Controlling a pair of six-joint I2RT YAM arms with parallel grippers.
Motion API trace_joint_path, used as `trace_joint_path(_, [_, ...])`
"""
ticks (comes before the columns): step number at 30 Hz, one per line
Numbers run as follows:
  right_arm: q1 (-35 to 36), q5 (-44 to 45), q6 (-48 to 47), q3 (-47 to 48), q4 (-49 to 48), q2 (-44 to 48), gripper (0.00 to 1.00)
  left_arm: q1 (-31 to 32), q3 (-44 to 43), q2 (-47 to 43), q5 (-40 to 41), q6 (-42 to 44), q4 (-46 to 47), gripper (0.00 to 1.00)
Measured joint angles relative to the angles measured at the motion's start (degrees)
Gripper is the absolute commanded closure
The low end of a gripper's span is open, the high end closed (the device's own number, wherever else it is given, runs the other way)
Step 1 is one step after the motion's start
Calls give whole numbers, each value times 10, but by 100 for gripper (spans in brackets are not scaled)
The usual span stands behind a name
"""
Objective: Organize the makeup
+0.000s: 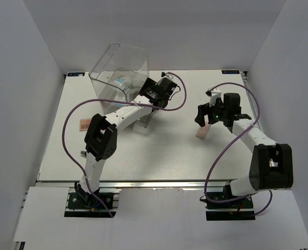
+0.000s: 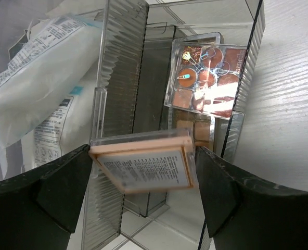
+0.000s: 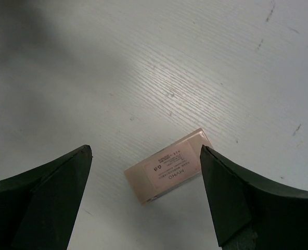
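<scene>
The left pincer [image 2: 143, 179] releases a flat pink rectangular palette [image 2: 143, 164], likely to slot it into the ribbed clear organiser [image 2: 120, 78] ahead, while the right pincer [image 3: 146, 174], spread, hangs over another pink case [image 3: 167, 173] below.

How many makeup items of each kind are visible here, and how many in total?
pink flat cases: 2
brown eyeshadow palettes: 2
white-and-blue packets: 2
small brown item: 1
Total: 7
</scene>
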State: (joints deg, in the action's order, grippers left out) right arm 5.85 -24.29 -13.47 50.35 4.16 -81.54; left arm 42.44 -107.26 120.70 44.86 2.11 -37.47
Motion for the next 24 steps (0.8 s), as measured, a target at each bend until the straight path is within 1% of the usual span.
trace_joint_path(1, [0,13,10,1,4,-5,11,0,0,0,2,-3,1,8])
trace_joint_path(3, [2,45,37,6,19,-17,11,-1,0,0,3,-11,2,6])
trace_joint_path(4, [3,61,53,11,30,-25,11,-1,0,0,3,-16,1,2])
trace_joint_path(10, [15,151,149,48,97,-62,11,-1,-3,0,2,-43,-16,2])
trace_joint_path(14, [24,201,193,67,130,-78,11,-1,-16,0,-3,-67,-36,2])
trace_joint_path(18, [38,257,215,84,149,-109,11,-1,-23,-13,-24,-95,-45,2])
trace_joint_path(21, [53,292,225,93,164,-139,11,-2,0,-55,-54,-120,-39,2])
trace_joint_path(24, [71,320,237,102,175,-170,11,-2,79,-158,-85,-157,-11,2])
